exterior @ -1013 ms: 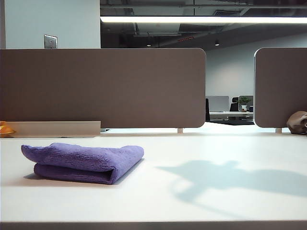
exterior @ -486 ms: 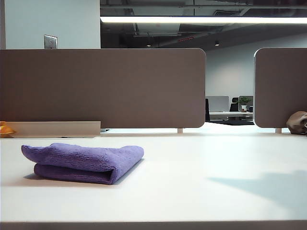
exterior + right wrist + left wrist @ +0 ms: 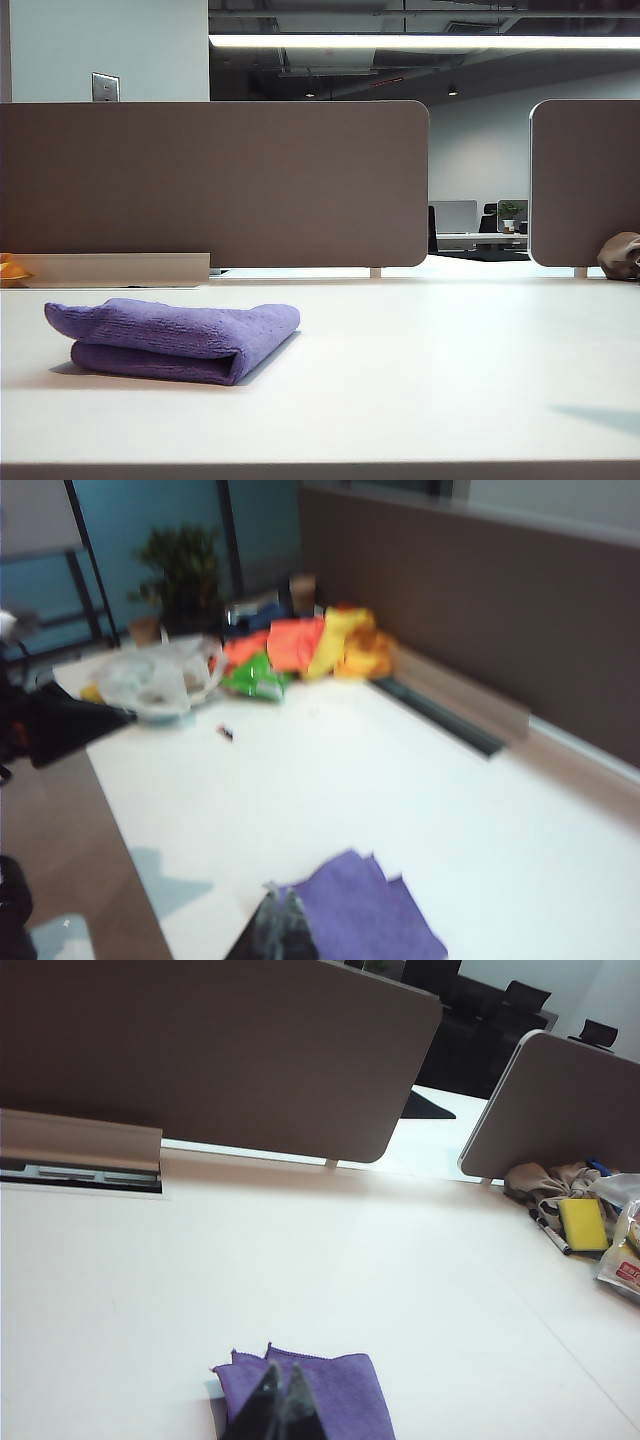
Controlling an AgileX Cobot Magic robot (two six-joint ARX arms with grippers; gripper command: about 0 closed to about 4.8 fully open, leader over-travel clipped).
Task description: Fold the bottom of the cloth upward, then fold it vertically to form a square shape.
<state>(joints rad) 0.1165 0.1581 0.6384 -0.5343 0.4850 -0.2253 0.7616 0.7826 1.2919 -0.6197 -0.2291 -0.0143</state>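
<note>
You see the cloth (image 3: 175, 340) already folded into a compact square on the table's (image 3: 420, 350) left side, both folds apparently done, with the left gripper (image 3: 280, 1400) and right gripper (image 3: 280, 920) above it, closed and empty.

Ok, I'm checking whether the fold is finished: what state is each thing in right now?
cloth: folded into a compact layered square, flat on the table, nothing holding it.
left gripper: shut, empty, above the cloth.
right gripper: shut, empty, raised off the cloth.
table: bare around the cloth; clutter only at the far edges.
</note>
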